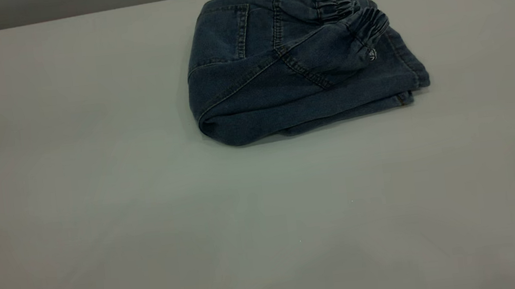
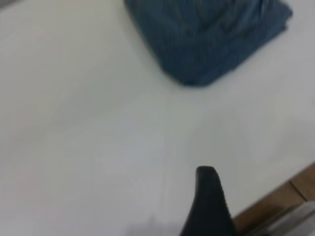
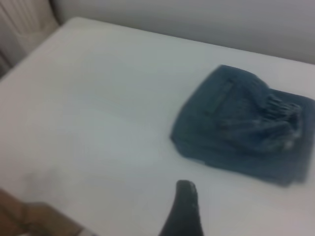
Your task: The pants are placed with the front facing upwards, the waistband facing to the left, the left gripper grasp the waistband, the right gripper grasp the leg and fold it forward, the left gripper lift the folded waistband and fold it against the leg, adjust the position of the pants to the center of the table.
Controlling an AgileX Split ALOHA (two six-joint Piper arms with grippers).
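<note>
The pants (image 1: 279, 75) lie folded into a compact blue denim bundle on the white table (image 1: 150, 213), toward its far edge and right of the middle. The gathered waistband (image 1: 359, 16) rests on top at the bundle's right end, back pocket seams facing up. Neither gripper shows in the exterior view. In the left wrist view my left gripper (image 2: 241, 196) is open, one black fingertip (image 2: 206, 177) showing, well away from the pants (image 2: 211, 34). In the right wrist view my right gripper (image 3: 221, 201) is open and holds nothing, well away from the pants (image 3: 241, 128).
The table's far edge (image 1: 81, 14) meets a grey wall just behind the pants. A wooden floor strip (image 2: 290, 196) shows past the table edge near the left gripper. Bare white tabletop spreads in front of and to the left of the bundle.
</note>
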